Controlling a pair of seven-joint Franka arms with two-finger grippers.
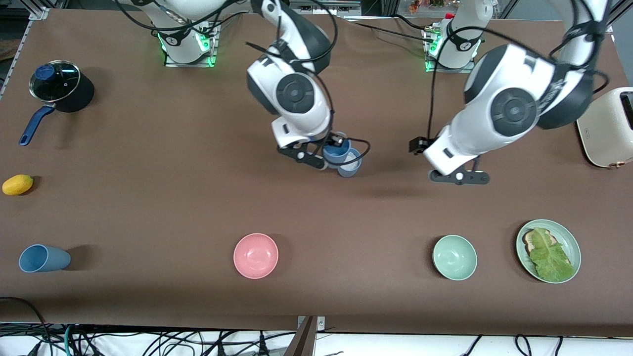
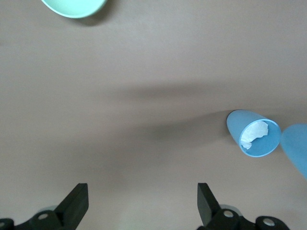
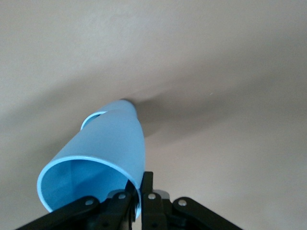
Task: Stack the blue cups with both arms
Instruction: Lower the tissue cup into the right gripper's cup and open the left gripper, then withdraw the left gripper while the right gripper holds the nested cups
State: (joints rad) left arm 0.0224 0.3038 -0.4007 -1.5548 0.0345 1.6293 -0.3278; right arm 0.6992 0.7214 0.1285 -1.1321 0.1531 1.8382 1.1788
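My right gripper (image 1: 332, 147) is shut on the rim of a blue cup (image 1: 336, 154) and holds it tilted over the middle of the table. In the right wrist view the gripper (image 3: 139, 191) pinches that cup's wall (image 3: 103, 148). A second, greyer blue cup (image 1: 350, 167) stands on the table right under it, and its rim (image 3: 91, 119) peeks out beside the held cup's base. My left gripper (image 1: 460, 177) is open and empty, above bare table toward the left arm's end. Its wrist view (image 2: 142, 203) shows the standing cup (image 2: 254, 135) with a white scrap inside. A third blue cup (image 1: 44, 258) lies on its side near the front camera at the right arm's end.
A pink bowl (image 1: 255, 255), a green bowl (image 1: 454, 257) and a green plate (image 1: 573, 242) with toast and lettuce sit near the front camera. A lidded dark pot (image 1: 59, 86) and a lemon (image 1: 17, 184) are at the right arm's end. A cream toaster (image 1: 608, 128) is at the left arm's end.
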